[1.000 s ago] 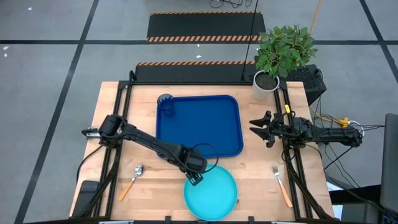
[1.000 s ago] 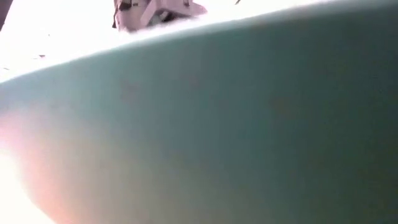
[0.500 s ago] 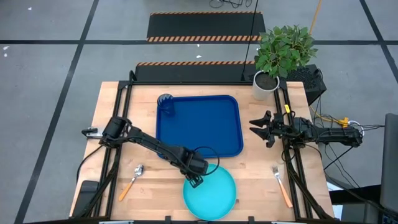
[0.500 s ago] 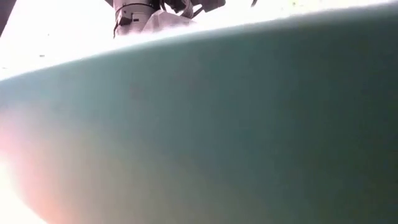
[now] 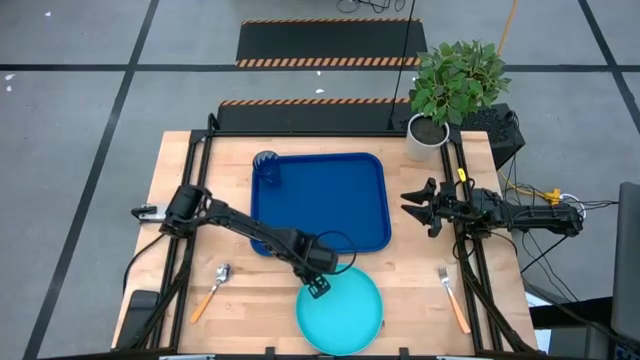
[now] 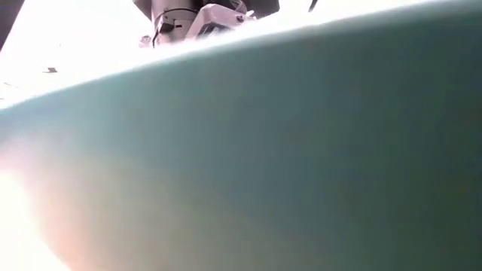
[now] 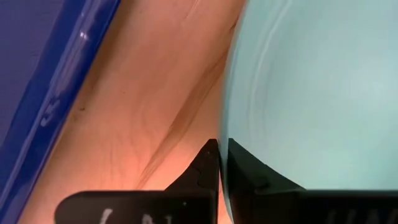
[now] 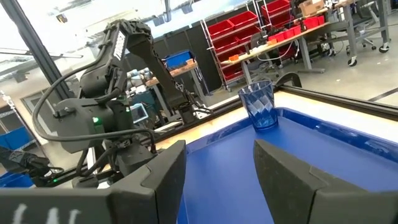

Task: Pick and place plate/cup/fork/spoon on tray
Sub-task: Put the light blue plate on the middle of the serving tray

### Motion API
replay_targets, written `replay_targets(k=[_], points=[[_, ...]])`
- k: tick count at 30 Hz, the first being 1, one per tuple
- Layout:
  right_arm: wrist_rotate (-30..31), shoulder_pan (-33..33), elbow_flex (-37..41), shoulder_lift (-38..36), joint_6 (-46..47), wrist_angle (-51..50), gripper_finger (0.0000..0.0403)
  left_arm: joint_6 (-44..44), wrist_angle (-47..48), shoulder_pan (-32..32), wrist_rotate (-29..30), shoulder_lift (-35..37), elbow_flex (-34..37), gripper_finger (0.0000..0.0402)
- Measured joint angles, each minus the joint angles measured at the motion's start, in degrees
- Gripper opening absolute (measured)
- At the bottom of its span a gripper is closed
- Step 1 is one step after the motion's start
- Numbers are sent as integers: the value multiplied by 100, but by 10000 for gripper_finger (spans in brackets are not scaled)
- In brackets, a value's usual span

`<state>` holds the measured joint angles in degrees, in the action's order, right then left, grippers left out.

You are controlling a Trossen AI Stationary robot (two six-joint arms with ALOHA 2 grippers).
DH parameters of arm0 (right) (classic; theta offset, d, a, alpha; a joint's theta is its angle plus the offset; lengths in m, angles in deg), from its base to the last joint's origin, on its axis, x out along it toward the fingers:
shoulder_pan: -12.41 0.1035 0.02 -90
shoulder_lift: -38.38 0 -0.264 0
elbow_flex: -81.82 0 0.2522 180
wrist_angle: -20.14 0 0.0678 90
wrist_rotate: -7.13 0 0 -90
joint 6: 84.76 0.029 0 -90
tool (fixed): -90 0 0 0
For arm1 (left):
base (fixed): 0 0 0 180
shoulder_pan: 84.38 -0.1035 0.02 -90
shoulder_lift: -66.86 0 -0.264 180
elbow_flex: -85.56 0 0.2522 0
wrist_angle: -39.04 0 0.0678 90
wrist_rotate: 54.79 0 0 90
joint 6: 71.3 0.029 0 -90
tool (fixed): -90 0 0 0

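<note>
The light cyan plate [image 5: 345,315] lies on the wooden table near its near edge and fills the low view [image 6: 301,165]. My left gripper [image 5: 319,286] is shut on its far-left rim. The dark blue tray [image 5: 330,205] lies behind it, with the blue cup [image 5: 266,167] standing upright in its far left corner. The spoon [image 5: 212,289] lies at the near left and the fork [image 5: 453,298] at the near right, both flat on the table. My right gripper [image 5: 412,206] hovers open at the tray's right edge, holding nothing. My left gripper pinches the plate's raised rim [image 7: 226,134] at its far-left side. One finger [image 7: 208,165] is outside the rim and the other [image 7: 249,174] is over the plate's inner face. The fingers slant down from the table's far left.
A potted plant in a white pot [image 5: 428,135] stands at the far right corner. Black frame rails [image 5: 190,190] run along both sides of the table. Bare wood lies between the spoon and the plate.
My left gripper has shut on the plate's rim, its fingers having stood apart around the rim a second ago. My right arm has kept still.
</note>
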<state>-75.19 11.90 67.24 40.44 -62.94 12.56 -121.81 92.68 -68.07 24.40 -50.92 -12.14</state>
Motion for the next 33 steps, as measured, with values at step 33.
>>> replay_targets(k=[33], points=[[-21,0,0,51,63,-48,183,716,382,-440,-247,599,11,7]])
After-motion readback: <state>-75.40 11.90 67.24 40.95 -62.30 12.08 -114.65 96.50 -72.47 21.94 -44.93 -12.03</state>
